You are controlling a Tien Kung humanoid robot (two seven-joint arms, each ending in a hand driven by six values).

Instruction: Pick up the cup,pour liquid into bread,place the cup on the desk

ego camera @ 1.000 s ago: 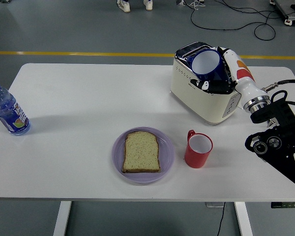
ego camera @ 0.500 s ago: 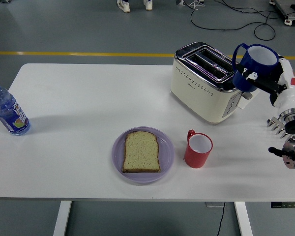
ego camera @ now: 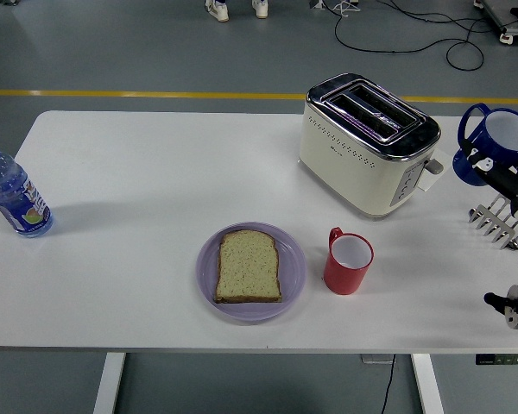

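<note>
Swinging from above the toaster (ego camera: 369, 142) to the right frame edge, right hand (ego camera: 506, 172) fingers grasp blue cup (ego camera: 495, 145) upright; pour over the toaster appears finished, set-down next.

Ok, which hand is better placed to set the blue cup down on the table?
The right hand. It already grips the blue cup at the table's right edge, beside the toaster. No left hand shows in the head view.

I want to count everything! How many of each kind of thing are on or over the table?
Cups: 2, red cup and blue cup
Toasters: 1
Plates: 1
Bread slices: 1
Bottles: 1
Total: 6
</note>
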